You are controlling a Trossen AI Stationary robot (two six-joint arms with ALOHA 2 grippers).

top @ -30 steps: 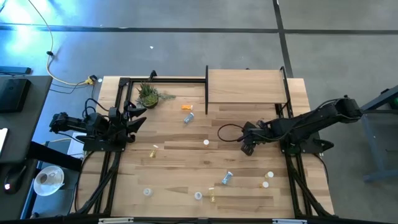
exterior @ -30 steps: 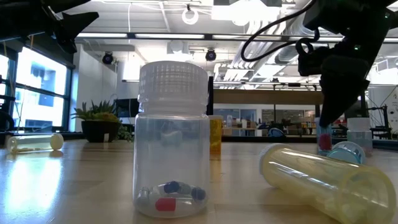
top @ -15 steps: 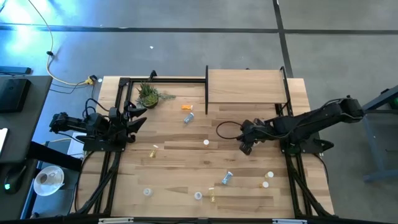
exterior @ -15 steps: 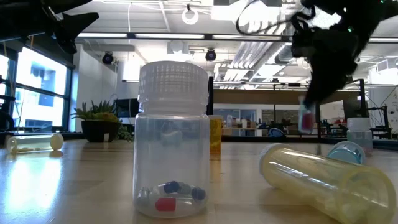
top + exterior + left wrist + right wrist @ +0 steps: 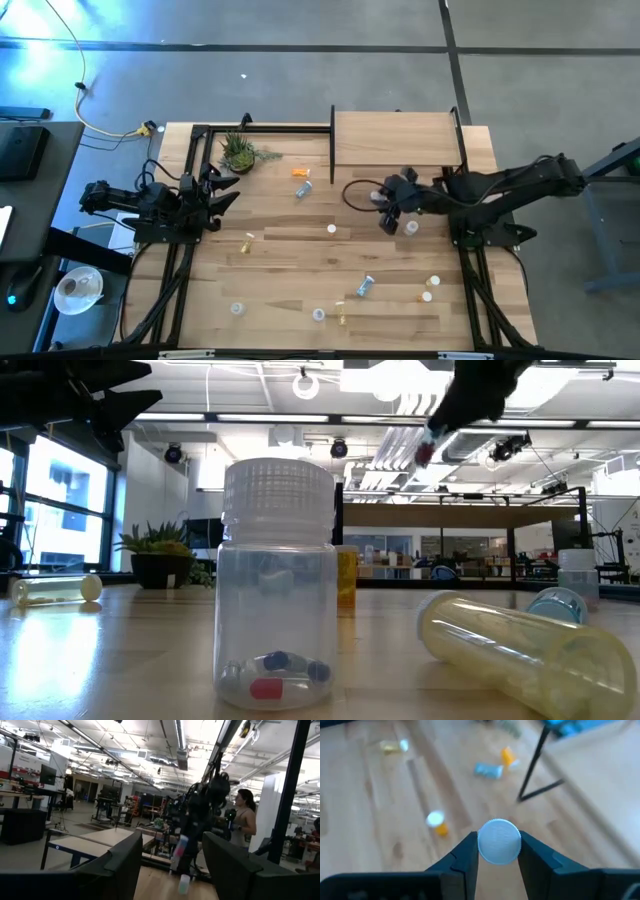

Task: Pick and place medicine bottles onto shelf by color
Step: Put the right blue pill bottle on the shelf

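Observation:
My right gripper (image 5: 387,218) hangs above the table's middle right, in front of the shelf (image 5: 395,138), shut on a small purplish medicine bottle (image 5: 424,450) with a white cap (image 5: 499,841). Another white-capped bottle (image 5: 411,228) stands on the table just beside it. My left gripper (image 5: 225,190) waits open at the table's left edge and touches nothing. More bottles are scattered over the planks: an orange one (image 5: 300,173), a pale blue one (image 5: 303,189) and a yellow one (image 5: 247,242). My right gripper pinches the bottle at its cap end (image 5: 499,841) between its two fingers (image 5: 465,855), one on each side. The fingers slant down from the table's right side. The bottle reaches out past the fingertips, tilted, and is lifted clear of the table.
A potted plant (image 5: 238,152) stands at the far left. Several bottles lie near the front edge, among them a blue one (image 5: 365,286). Close to the low camera stand a clear bottle (image 5: 277,585) and a lying yellow one (image 5: 520,645). A person (image 5: 244,817) stands beyond the table.
My right gripper has risen and drawn toward the far edge and the shelf, rolling its wrist. The purplish bottle has gone up with it, from just above the table to well clear of it, and now hangs tilted. The bottle standing beside it has come into view.

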